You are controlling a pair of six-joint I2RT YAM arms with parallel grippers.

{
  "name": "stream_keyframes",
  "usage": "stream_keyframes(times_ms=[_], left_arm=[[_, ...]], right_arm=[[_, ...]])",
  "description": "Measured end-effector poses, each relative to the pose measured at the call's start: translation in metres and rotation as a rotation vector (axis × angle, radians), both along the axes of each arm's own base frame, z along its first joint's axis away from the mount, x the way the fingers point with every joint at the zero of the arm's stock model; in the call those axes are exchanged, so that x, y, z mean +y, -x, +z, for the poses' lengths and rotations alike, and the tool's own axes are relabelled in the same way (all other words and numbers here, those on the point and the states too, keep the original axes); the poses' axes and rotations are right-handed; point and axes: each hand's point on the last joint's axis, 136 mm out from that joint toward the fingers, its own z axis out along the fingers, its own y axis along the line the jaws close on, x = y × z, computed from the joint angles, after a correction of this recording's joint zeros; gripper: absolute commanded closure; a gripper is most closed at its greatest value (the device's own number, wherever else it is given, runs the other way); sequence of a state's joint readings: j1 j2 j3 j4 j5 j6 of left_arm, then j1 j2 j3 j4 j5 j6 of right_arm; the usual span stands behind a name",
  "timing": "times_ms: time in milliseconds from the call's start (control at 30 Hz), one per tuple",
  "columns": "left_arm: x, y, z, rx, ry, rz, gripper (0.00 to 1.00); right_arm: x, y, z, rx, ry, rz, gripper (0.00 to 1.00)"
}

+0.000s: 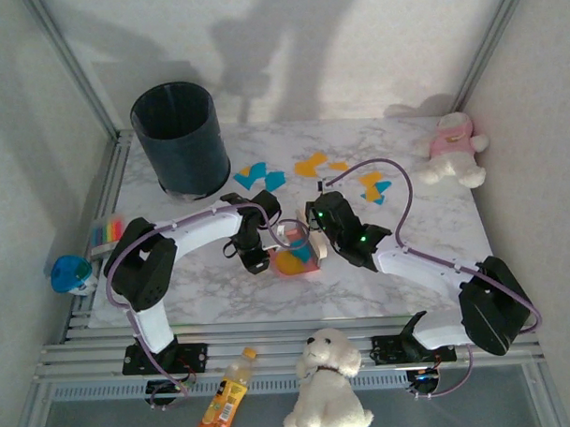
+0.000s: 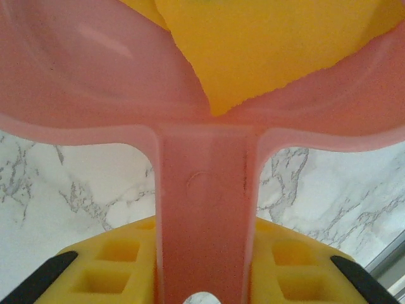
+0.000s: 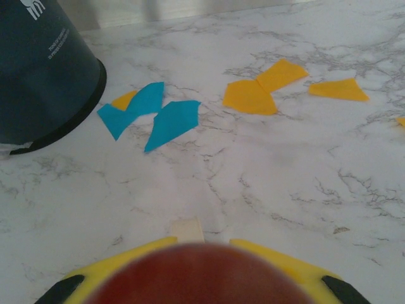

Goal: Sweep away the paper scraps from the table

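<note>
Robot lab cell: alu-rail frame (image 1: 271, 350), white wall panels (image 1: 39, 138), 2 arms (image 1: 187, 231) bolted at table (image 1: 445, 227) edge.

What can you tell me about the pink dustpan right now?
The pink dustpan looks like glossy, translucent plastic: a shallow scoop with a flat handle bearing a small moulded circle. The left gripper has its jaws shut on that handle. It is near the middle of the table, with orange and teal paper scraps inside.

One pink dustpan (image 2: 202, 190) between left gripper (image 1: 261, 258) and right gripper (image 1: 316, 220), about eight loose paper scraps (image 1: 311, 163) beyond the right gripper, five orange, three teal, one dark bin (image 1: 179, 133), two plush toys (image 1: 326, 381), one bottle (image 1: 226, 395).
</note>
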State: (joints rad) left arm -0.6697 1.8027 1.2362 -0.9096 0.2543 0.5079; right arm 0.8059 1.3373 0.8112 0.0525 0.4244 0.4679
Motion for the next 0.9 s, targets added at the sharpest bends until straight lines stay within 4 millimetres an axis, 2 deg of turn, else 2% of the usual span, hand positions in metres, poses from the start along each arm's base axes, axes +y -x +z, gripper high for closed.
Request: stream_keyframes(times_ms=[500,900], left_arm=[[-0.001,-0.003,0.000,-0.008,0.007,0.004,1.00],[-0.001,-0.003,0.000,-0.009,0.006,0.004,1.00]], right_arm=[[-0.025,0.002,0.000,-0.005,0.030,-0.110,1.00],[-0.007,0.001,0.000,0.009,-0.011,-0.046,1.00]])
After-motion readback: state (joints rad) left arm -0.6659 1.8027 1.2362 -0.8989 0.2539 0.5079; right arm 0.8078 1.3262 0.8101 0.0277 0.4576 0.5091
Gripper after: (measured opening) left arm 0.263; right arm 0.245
